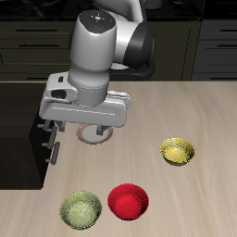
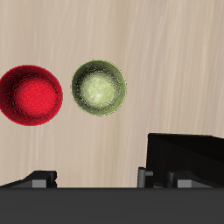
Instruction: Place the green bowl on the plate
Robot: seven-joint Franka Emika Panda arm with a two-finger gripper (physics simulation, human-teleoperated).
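The green bowl (image 1: 81,209) is olive with a pale speckled inside. It sits upright near the table's front edge, beside the red bowl (image 1: 128,202). In the wrist view the green bowl (image 2: 99,86) lies beside the red bowl (image 2: 31,94). The plate (image 1: 93,137), with its pinkish-red rim, lies farther back and is partly hidden under my gripper (image 1: 83,130). The gripper hangs above the plate, well back from the green bowl. In the wrist view the gripper (image 2: 96,179) has its jaws wide apart and holds nothing.
A yellow bowl (image 1: 178,151) sits apart from the others, toward the table's side. A black block (image 1: 20,139) takes up one side of the table next to the gripper; it also shows in the wrist view (image 2: 188,157). Dark cabinets stand behind the table.
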